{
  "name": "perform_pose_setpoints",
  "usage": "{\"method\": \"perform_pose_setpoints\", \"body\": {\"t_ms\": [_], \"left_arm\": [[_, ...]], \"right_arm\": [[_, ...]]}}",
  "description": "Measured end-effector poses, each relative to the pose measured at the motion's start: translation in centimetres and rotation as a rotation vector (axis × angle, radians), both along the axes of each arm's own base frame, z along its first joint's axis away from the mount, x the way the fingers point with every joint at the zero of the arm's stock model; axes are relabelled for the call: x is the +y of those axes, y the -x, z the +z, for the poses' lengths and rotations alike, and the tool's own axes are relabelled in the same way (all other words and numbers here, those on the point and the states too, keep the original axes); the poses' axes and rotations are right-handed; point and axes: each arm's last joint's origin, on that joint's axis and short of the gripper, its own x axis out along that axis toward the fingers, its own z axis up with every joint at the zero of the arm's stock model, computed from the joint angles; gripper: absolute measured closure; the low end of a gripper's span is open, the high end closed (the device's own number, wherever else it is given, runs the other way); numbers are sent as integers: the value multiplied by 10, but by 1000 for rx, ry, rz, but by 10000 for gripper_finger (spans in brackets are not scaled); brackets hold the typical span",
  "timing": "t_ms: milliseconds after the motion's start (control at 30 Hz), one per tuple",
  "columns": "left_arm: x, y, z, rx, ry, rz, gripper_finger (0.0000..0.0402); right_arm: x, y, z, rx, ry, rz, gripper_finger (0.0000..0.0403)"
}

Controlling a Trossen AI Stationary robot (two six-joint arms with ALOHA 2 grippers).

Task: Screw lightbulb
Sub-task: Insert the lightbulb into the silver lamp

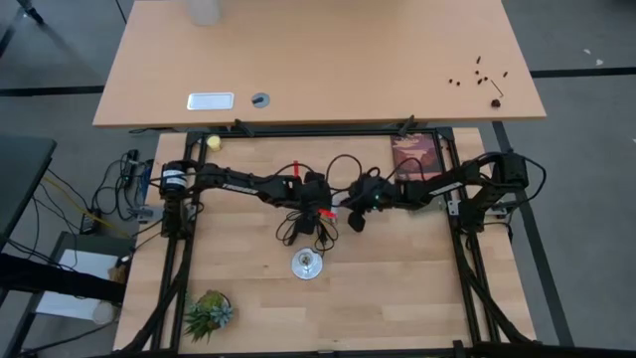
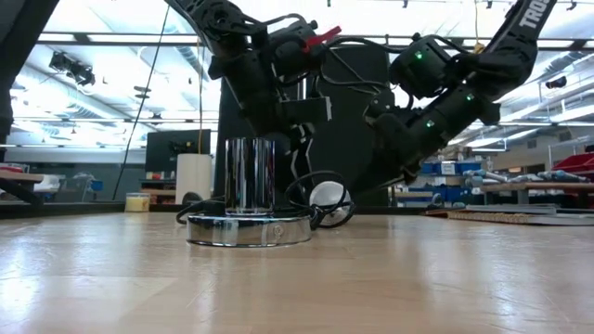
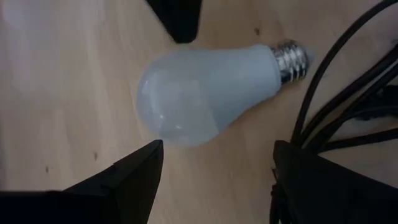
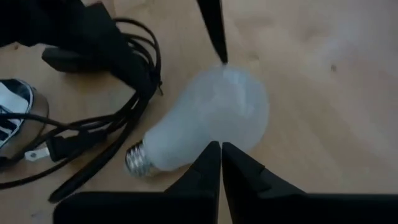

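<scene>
The white lightbulb [image 3: 205, 93] lies on its side on the wooden table, its silvery screw base [image 3: 291, 61] toward the black cord [image 3: 336, 93]. It also shows in the right wrist view [image 4: 211, 121] and in the low view [image 2: 325, 197]. My left gripper [image 3: 214, 183] is open over the bulb, with a finger to each side. My right gripper [image 4: 221, 149] is shut, its tips at the bulb's round end. The silvery socket [image 1: 306, 264] stands upright on its disc nearer the front edge. My right gripper's shut fingertips [image 4: 211, 155] stand at the rounded glass end [image 4: 230, 134] of the bulb, opposite the screw base, slanting down from the table's right. I cannot tell whether they touch it. The bulb lies flat on the table.
The socket's black cord [image 1: 298, 224] and its plug [image 4: 50, 149] lie coiled beside the bulb, under my left arm. A small green plant [image 1: 209, 311] stands at the front left, and a dark red book [image 1: 415, 154] lies at the far right. A second table [image 1: 318, 60] stands beyond.
</scene>
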Motion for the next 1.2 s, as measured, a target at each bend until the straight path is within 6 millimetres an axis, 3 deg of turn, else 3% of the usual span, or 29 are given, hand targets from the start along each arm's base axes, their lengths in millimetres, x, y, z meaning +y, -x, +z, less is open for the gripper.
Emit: {"method": "perform_pose_setpoints", "body": {"t_ms": [200,367,700,867,1200], "left_arm": [[1,1,-1,11,11,21,92],[-6,1,2,-6,29,33,92],[-13,9,38,-119,22,64,92],[-14,16,53,-151,42,85,92],[-16,18,59,-163,89,49,92]], "right_arm": [[-4,0,1,-18,-34,-5,376],[7,1,1,38,-110,15,378],[11,-2,66,252,-56,35,378],[12,11,81,248,-52,35,378],[15,21,60,318,-72,27,378]]}}
